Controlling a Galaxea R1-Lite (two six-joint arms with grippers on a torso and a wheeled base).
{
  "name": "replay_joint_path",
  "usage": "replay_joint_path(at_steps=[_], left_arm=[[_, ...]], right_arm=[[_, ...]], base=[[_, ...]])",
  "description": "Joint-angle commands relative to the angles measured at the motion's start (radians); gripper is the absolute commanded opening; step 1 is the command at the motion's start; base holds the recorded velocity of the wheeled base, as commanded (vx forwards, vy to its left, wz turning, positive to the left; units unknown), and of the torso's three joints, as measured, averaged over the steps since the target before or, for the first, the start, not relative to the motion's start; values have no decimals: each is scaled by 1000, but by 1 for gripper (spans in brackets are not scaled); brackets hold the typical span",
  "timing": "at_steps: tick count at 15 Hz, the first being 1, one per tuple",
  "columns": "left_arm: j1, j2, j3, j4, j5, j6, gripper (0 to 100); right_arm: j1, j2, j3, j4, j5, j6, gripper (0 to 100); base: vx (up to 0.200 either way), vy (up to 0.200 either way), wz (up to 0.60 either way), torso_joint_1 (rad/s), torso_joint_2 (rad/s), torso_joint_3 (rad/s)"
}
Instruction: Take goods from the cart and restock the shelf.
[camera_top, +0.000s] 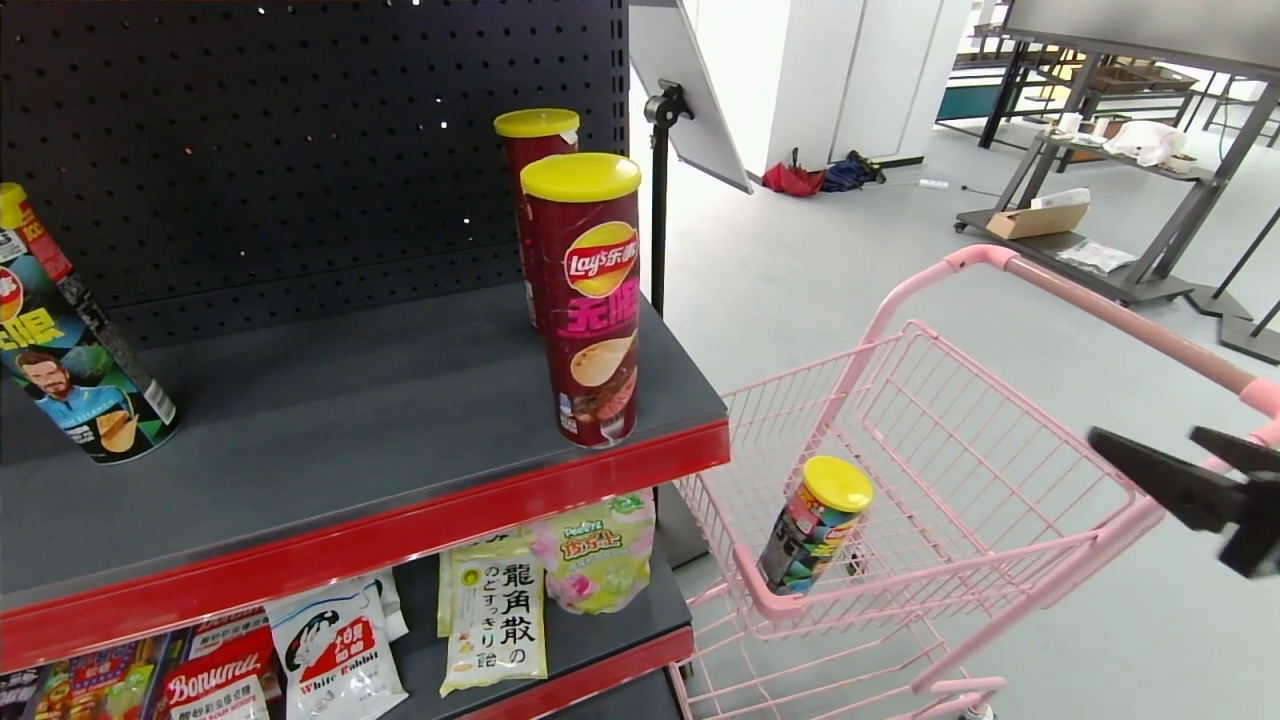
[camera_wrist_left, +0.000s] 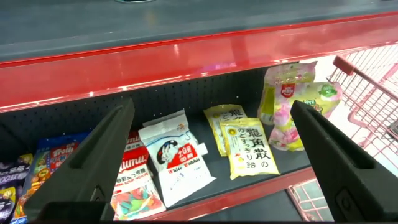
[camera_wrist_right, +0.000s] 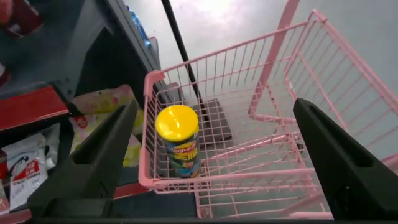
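Note:
A pink wire cart (camera_top: 960, 470) stands right of the shelf, holding one upright chip can (camera_top: 815, 525) with a yellow lid; the same can (camera_wrist_right: 179, 142) shows in the right wrist view inside the cart (camera_wrist_right: 261, 81). My right gripper (camera_top: 1180, 460) hangs open above the cart's right side, its fingers (camera_wrist_right: 93, 165) spread wide well right of the can. On the grey shelf top (camera_top: 350, 400) stand two dark red chip cans (camera_top: 590, 300) near the right end and a green-blue can (camera_top: 70, 340) at the left. My left gripper (camera_wrist_left: 211, 162) is open in front of the lower shelf.
The lower shelf (camera_wrist_left: 249, 186) holds snack bags (camera_top: 495, 610), candy packs and a pink-green bag (camera_top: 595, 550). A black pegboard (camera_top: 300, 130) backs the shelf. A stand pole (camera_top: 658, 200) rises behind the shelf's right end. Tables and racks stand far right across open floor.

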Motion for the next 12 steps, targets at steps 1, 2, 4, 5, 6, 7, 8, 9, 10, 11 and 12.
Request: replay_joint_path(at_steps=[1, 2, 4, 5, 6, 7, 8, 9, 10, 11, 12], left_arm=[[0, 1, 0, 0, -1, 0, 100], [0, 1, 0, 0, 0, 0, 100], [0, 1, 0, 0, 0, 0, 100], [0, 1, 0, 0, 0, 0, 100], [0, 1, 0, 0, 0, 0, 100], [0, 1, 0, 0, 0, 1, 100], [0, 1, 0, 0, 0, 1, 100], [0, 1, 0, 0, 0, 1, 100], [0, 1, 0, 0, 0, 1, 100], [0, 1, 0, 0, 0, 1, 100], [0, 1, 0, 0, 0, 1, 100]], right_arm=[[52, 589, 79, -451, 11, 15, 100], [75, 638, 66, -468, 13, 19, 100], [120, 689, 54, -473, 10, 22, 100], [147, 709, 48, -473, 8, 34, 100], [172, 718, 37, -473, 7, 45, 100], [178, 727, 22, -473, 7, 51, 100], [183, 750, -1, -473, 7, 55, 100], [187, 766, -9, -473, 7, 55, 100], [193, 776, -10, -473, 7, 55, 100], [200, 787, -7, -473, 7, 57, 100], [203, 793, -6, -473, 7, 58, 100]], base=[[0, 0, 0, 0, 0, 0], [0, 0, 0, 0, 0, 0], [0, 0, 0, 0, 0, 0], [0, 0, 0, 0, 0, 0], [0, 0, 0, 0, 0, 0], [0, 0, 0, 0, 0, 0], [0, 0, 0, 0, 0, 0], [0, 0, 0, 0, 0, 0], [0, 0, 0, 0, 0, 0], [0, 0, 0, 0, 0, 0], [0, 0, 0, 0, 0, 0]])
